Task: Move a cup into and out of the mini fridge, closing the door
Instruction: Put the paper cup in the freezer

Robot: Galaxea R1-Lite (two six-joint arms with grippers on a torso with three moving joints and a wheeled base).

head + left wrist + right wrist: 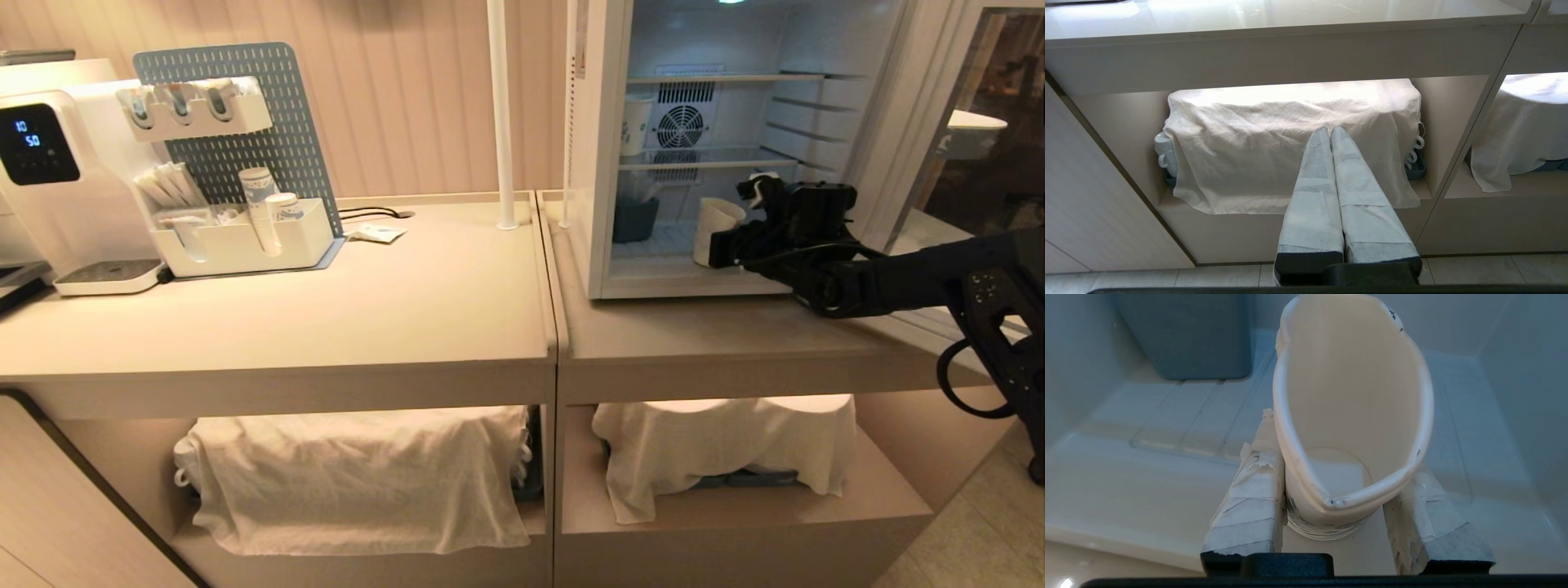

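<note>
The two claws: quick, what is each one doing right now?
Left gripper: shut, empty, parked low in front of the cloth-covered shelf.
Right gripper: shut on the cup, squeezing its rim oval, at the mini fridge floor.

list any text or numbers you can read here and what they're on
"10" over "50": lit digits on the black screen of the white drink machine.
Print on the cup in the right gripper: too little shows to read.
Strip on the mini fridge edge: too small to read.

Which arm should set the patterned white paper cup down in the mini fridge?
Right. The right gripper already squeezes the white paper cup over the white mini fridge floor; the left gripper hangs shut below the counter.
</note>
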